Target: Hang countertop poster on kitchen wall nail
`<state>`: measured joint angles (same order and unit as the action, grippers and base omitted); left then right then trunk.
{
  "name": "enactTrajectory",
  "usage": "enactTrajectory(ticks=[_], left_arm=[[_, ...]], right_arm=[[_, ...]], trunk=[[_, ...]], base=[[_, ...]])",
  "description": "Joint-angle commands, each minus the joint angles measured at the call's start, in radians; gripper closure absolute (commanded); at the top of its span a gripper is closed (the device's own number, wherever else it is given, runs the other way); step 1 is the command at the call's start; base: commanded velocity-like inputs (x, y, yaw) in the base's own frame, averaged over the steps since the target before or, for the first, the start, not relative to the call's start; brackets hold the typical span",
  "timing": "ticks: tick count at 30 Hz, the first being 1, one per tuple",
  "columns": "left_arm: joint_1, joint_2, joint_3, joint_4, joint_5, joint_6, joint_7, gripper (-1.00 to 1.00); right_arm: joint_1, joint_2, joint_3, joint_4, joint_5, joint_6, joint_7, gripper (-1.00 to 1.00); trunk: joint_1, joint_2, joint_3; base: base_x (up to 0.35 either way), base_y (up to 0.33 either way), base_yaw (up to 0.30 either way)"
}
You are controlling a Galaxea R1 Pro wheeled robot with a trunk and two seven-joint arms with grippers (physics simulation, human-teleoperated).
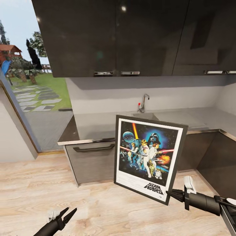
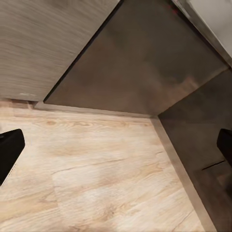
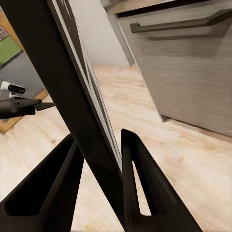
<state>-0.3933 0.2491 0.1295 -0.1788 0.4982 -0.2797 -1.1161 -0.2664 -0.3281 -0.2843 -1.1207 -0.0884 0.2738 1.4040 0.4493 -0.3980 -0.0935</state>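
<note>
Our right pincer (image 1: 171, 193) grips the poster (image 1: 149, 157) by its lower right corner, holding it upright and slightly tilted above the wooden floor (image 1: 98, 203), in front of the table (image 1: 98, 126) with the sink (image 1: 146, 115). At seven o'clock our left pincer (image 1: 67, 214) hangs wide, holding nothing.

Right tool (image 1: 171, 194) clamped, left tool (image 1: 67, 214) seemingly open, low.
</note>
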Motion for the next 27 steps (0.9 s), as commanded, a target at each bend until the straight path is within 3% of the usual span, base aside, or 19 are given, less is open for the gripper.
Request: enactTrajectory(ticks=[1,27], left_arm=[[-0.001,0.000,0.006,0.002,-0.004,-0.004,-0.003,-1.00],[-0.001,0.000,0.006,0.002,-0.004,-0.003,-0.002,-1.00]], right_arm=[[-0.001,0.000,0.000,0.000,-0.004,0.012,0.004,1.00],[0.000,0.000,0.001,-0.001,-0.002,0.009,0.003,1.00]], trunk=[[0.001,-0.002,-0.002],[0.001,-0.002,-0.002]], base=[[0.060,0.083,0.249],[0.157,0.239,0.285]])
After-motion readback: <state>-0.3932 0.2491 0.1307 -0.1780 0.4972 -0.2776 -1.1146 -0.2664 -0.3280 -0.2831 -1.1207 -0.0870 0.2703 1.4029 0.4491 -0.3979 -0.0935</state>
